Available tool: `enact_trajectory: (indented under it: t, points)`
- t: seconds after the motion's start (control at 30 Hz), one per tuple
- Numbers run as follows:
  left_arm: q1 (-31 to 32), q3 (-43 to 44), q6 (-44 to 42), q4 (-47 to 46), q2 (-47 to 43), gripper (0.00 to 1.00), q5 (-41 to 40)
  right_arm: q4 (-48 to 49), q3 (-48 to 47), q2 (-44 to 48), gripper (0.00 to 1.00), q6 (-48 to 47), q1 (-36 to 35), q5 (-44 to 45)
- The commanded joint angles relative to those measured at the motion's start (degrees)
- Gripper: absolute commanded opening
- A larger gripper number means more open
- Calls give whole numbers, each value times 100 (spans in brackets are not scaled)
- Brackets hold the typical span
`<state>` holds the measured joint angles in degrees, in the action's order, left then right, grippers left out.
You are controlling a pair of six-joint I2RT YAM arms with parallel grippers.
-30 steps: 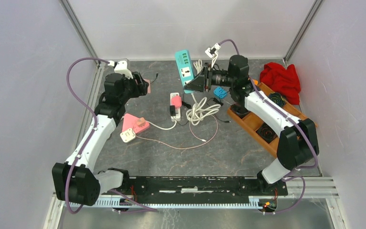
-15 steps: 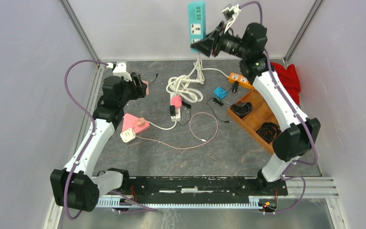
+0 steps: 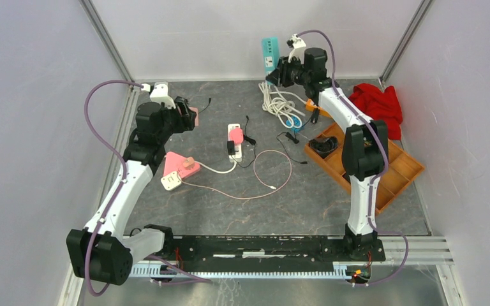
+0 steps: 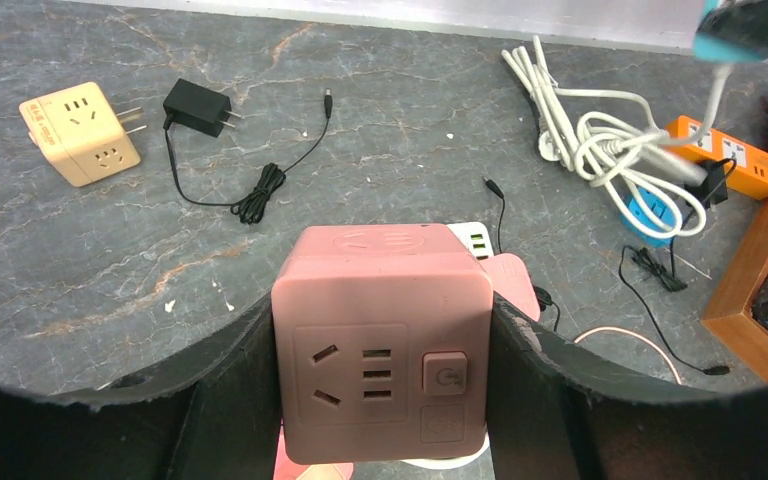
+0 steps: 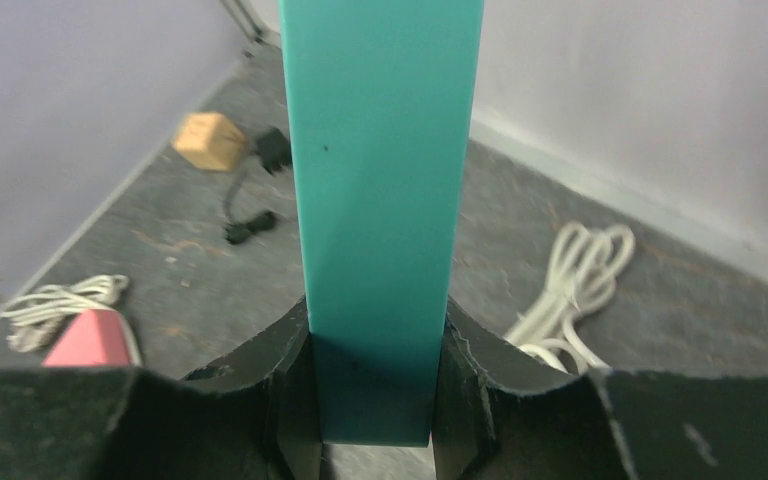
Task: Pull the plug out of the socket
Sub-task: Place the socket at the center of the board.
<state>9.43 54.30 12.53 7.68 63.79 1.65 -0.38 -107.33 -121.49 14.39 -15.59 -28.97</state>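
— Look at the left end effector (image 4: pixel 384 345). Pinching what?
— Pinching the pink cube socket (image 4: pixel 380 300) by 2 sides, over the bench (image 4: pixel 110 250).
— And the right end effector (image 5: pixel 375 400)?
— Squeezing the teal power strip (image 5: pixel 380 180), held upright, high near the back wall (image 3: pixel 230 32). Trailing a white cord (image 3: pixel 281 102) down to a coil on the bench.
— Any plug?
— Pink plug (image 3: pixel 235 135) sitting on a white strip (image 3: pixel 233 150), mid-bench, between both arms.

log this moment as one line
left pincer: shut on pink cube socket | right pincer: shut on teal power strip, held in air | white cable: hangs below
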Motion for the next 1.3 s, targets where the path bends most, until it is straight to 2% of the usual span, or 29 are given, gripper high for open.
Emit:
enact_trajectory:
  t: [0.0,0.33,0.4,0.47,0.53,0.6,0.73,1.27]
  points:
    - [-27,36,-322,-197,-242,2,68,326,251,-84,2,-186,202,371]
    - [-29,28,-291,-207,-279,2,153,67,1165,-617,12,-410,496,75]
    - [-29,21,-286,-223,-272,2,154,50,1326,-685,17,-488,495,34]
    - [-29,19,-293,-223,-271,2,143,-188,1355,-757,26,-622,498,-24]
    - [-29,19,-293,-223,-260,2,142,-429,1315,-772,45,-847,508,-125]
    - [-29,19,-293,-221,-250,2,134,-686,1231,-743,56,-1066,540,-137]
    - [-29,19,-295,-219,-240,2,135,-1003,1136,-549,70,-1293,697,-205]
    - [-29,-16,-347,-232,-183,2,64,-1115,1774,1207,79,-2024,1352,-383]
